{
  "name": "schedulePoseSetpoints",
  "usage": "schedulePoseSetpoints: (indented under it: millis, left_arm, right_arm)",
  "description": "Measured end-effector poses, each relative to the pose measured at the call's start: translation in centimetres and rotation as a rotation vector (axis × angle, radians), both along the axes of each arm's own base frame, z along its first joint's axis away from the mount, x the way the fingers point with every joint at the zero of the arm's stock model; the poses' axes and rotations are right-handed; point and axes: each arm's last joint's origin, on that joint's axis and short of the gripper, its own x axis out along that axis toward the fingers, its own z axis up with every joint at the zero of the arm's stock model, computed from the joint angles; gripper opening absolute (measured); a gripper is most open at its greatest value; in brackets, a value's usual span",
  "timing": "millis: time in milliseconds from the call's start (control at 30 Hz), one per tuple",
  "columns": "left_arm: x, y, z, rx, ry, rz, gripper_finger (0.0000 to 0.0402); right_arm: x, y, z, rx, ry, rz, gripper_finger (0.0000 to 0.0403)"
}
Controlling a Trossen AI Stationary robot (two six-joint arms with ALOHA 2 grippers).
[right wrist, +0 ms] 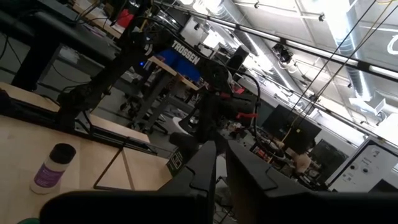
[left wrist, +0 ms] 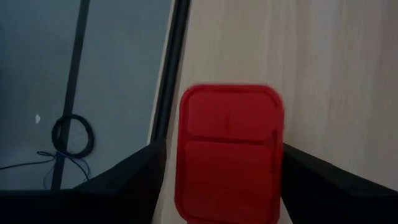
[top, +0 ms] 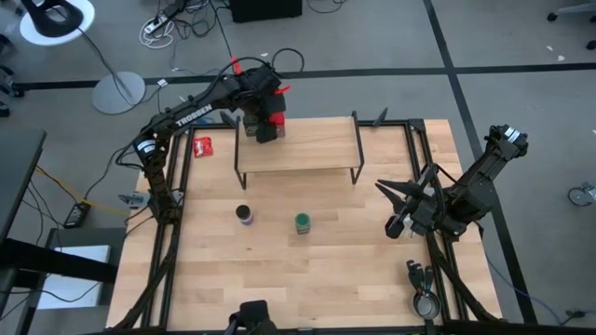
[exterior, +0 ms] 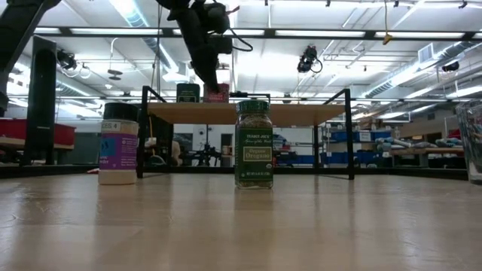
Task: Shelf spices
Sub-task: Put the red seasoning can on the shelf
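A: The left gripper (top: 271, 124) is hovering over the shelf (top: 307, 149) at its left rear corner; its fingers (left wrist: 134, 177) are standing apart on either side of the red square tin (left wrist: 229, 154), not pressing it; the tin is sitting on the plank near the edge.

B: And the dark olive square tin (exterior: 187, 92) is standing just beside it on the plank; the black-capped purple-labelled jar (top: 244, 215) and the green jar (top: 303, 222) are waiting on the table (top: 307, 279) in front of the shelf.

A: The right gripper (top: 399, 207) is resting at the right side, fingers nearly together, holding nothing; a red-and-white packet (top: 203, 145) is lying left of the shelf.
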Motion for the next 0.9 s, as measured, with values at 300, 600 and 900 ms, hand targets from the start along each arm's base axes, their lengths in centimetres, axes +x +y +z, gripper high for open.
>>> schedulePoseSetpoints:
  millis: [300, 600, 900]
  left_arm:
    - [0.6, -0.9, 3.9, 0.062, -0.126, -0.04, 0.0286]
    - [1.4, -3.1, 5.8, 0.058, -0.182, -0.086, 0.0284]
    - [2.1, -5.2, 5.5, 0.03, -0.145, -0.137, 0.0181]
  right_arm:
    - [0.0, 0.0, 0.0, 0.0, 0.0, -0.001, 0.0039]
    - [0.0, 0.0, 0.0, 0.0, 0.001, -0.001, 0.0039]
    - [0.0, 0.0, 0.0, 0.0, 0.001, -0.001, 0.0039]
